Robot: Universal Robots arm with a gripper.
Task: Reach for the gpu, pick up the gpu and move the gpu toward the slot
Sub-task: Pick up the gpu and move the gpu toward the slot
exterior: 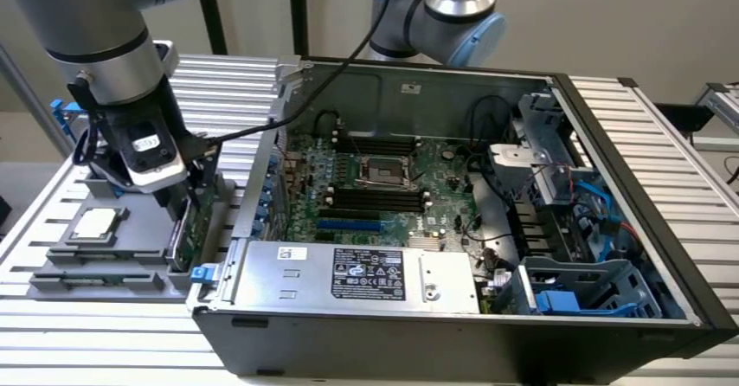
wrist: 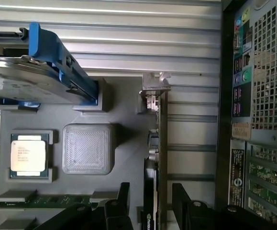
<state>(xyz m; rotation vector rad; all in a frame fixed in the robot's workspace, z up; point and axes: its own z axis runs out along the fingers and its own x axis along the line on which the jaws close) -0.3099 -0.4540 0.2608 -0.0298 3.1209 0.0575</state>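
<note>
The gripper point(wrist: 151, 188) is spread, with one finger on each side of the gpu point(wrist: 162, 129). The gpu stands on edge in the grey tray point(wrist: 126, 143), just beside the open case point(exterior: 646, 256). Print on the chip point(wrist: 28, 155) and on the power-supply label point(exterior: 369, 273) is too small to read.

Robotics lab or test cell. Ribbed aluminium-profile table point(exterior: 658, 144). Grey industrial arm point(exterior: 116, 57) with pincer point(wrist: 152, 206) at exterior view's left, second arm point(exterior: 453, 14) behind. Opened computer case point(exterior: 462, 338) lies on side, motherboard point(exterior: 382, 178) bare. Grey moulded fixture tray point(exterior: 69, 273) holds loose computer parts in fitted pockets. Plain pale wall point(exterior: 600, 22) behind.
</note>
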